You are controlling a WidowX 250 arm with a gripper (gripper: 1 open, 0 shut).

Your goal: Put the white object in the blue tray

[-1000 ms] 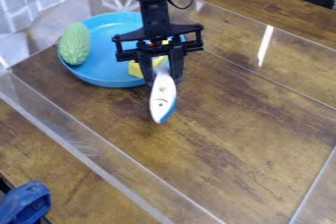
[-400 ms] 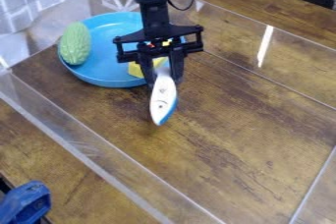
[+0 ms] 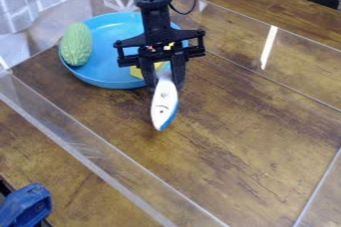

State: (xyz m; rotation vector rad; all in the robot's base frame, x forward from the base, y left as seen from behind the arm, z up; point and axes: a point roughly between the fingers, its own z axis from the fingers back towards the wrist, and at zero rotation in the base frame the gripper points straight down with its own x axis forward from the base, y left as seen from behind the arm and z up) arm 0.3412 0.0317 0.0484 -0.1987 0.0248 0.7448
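The gripper (image 3: pixel 162 69) points steeply down at the wooden table (image 3: pixel 253 121), its fingers clamped on the upper end of the white object (image 3: pixel 163 102). The object's lower end slants below the gripper toward the camera, on or just above the table. The blue tray (image 3: pixel 96 74) lies just behind and left of the gripper, with a green bumpy fruit (image 3: pixel 78 44) on its far-left rim.

table (image 3: pixel 253 121): glossy dark wood, glare streaks | tray (image 3: pixel 100 32): smooth blue plastic | white object (image 3: pixel 163 102): shiny plastic
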